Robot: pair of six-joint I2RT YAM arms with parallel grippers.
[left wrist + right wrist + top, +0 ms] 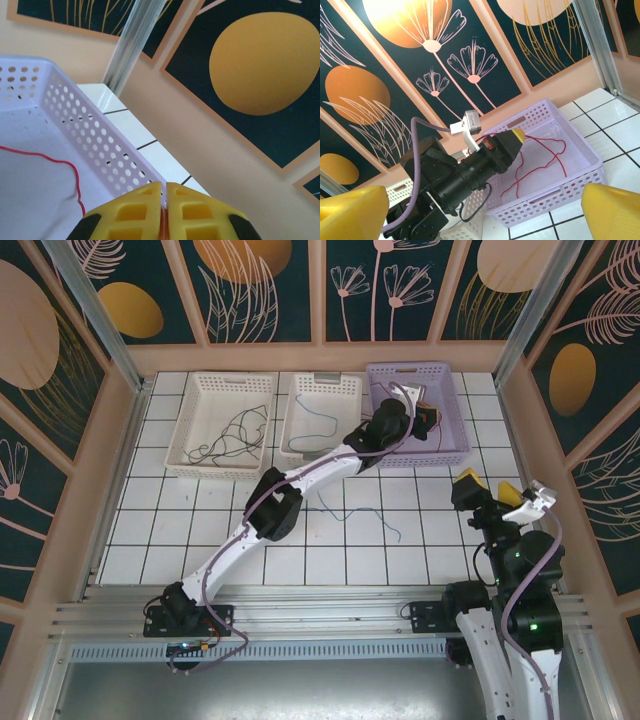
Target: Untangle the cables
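On the white tiled table (420, 550), the left gripper (164, 200), clamped on the red cable (77, 190) above the lilac basket (440, 457) at 1 o'clock, should release low inside its walls; right gripper (490, 487) spread wide at 4 o'clock

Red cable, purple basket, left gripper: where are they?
red cable (60, 163): left wrist view, mid-curve.
purple basket (85, 132): left wrist view, holed wall.
left gripper (164, 187): left wrist view, between shut fingertips.
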